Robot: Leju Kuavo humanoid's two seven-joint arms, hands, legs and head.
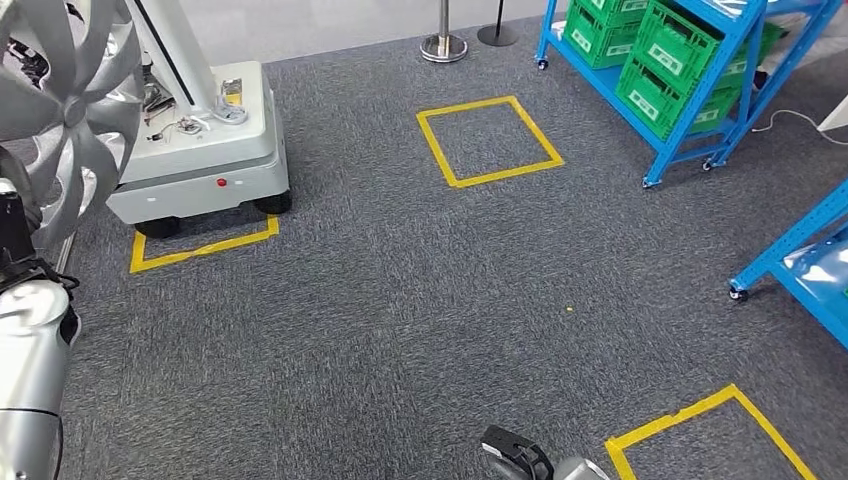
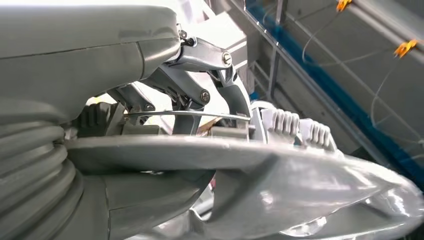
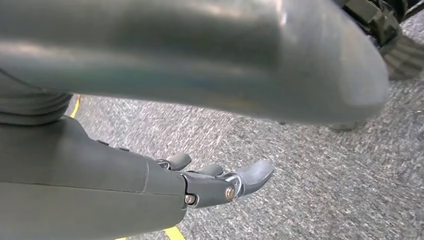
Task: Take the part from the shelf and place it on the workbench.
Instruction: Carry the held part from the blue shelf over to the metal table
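A: Fingers first. What's the left hand (image 2: pixel 165 100) doing?

B: Gripping the part (image 1: pixel 75 110), a silver spoked wheel-like disc. In the wrist view the thumb is lying under the rim and the fingers (image 2: pixel 220 85) are closing over the top edge of the disc (image 2: pixel 300 180). In the head view the part is sitting high at the far left, partly cut off by the frame, w/ the silver left arm (image 1: pixel 30 380) rising below it.

A: Right hand?

B: The right hand (image 3: pixel 220 182) is hanging over the carpet (image 1: pixel 400 300), fingers (image 3: pixel 255 172) lying nearly straight & a little apart, holding nothing. In the head view it's peeking in at the bottom edge (image 1: pixel 515 455).

A: What's lying around it?

B: Grey carpet w/ yellow tape squares: one mid-floor (image 1: pixel 488 140), one at bottom right (image 1: pixel 700 430). A grey wheeled robot base (image 1: pixel 200 140) is standing top left, over another tape corner. Blue racks are standing at right; the far one (image 1: pixel 690 100) is holding green crates (image 1: pixel 670 60).
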